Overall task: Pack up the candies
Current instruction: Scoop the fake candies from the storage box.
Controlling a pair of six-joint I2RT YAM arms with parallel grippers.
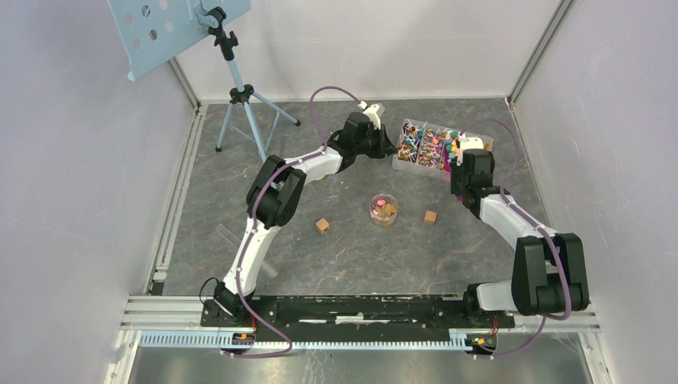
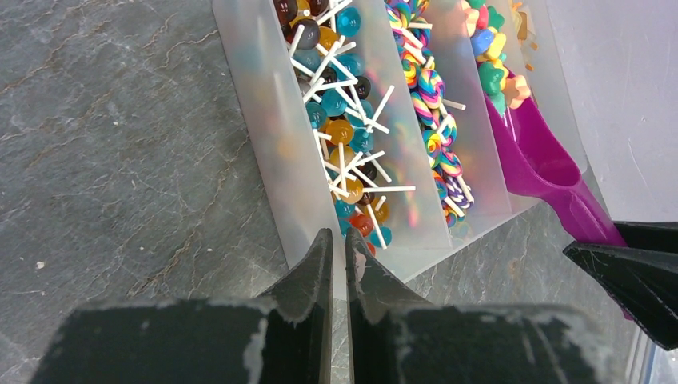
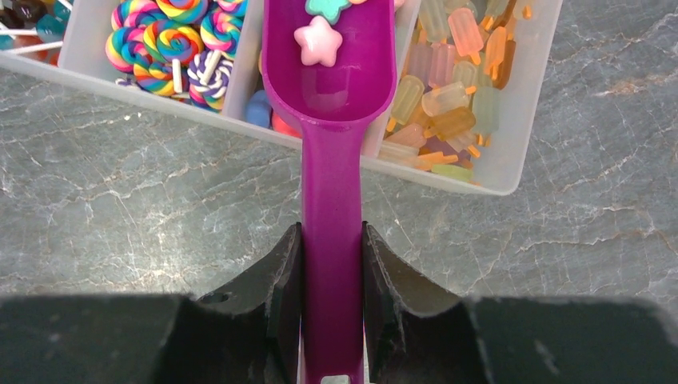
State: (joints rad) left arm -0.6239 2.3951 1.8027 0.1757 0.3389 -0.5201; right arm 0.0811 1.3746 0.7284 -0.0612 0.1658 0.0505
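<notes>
- Nearest, mid-table: a small clear jar (image 1: 384, 210) with a few sweets in it. One wooden cube (image 1: 322, 226) sits at its 9 o'clock, the other cube (image 1: 430, 217) at its 3 o'clock.
- The right tool (image 3: 332, 234) is clamped on the handle of the purple scoop (image 3: 329, 88). The bowl is poked over the tray's near wall and a pink star (image 3: 317, 44) is riding in it, so it's probably loading up for the jar.
- The left tool (image 2: 338, 242) has its jaws nearly together right on the tray (image 2: 264, 120) wall. It looks like it's pinching the wall so the tray won't slide.
- Farthest, at the jar's 1 o'clock: most of the candies (image 2: 344, 128) are in the tray's compartments. There are ball lollipops, swirl lollipops (image 3: 172, 44), stars and popsicles (image 3: 456, 88).
</notes>
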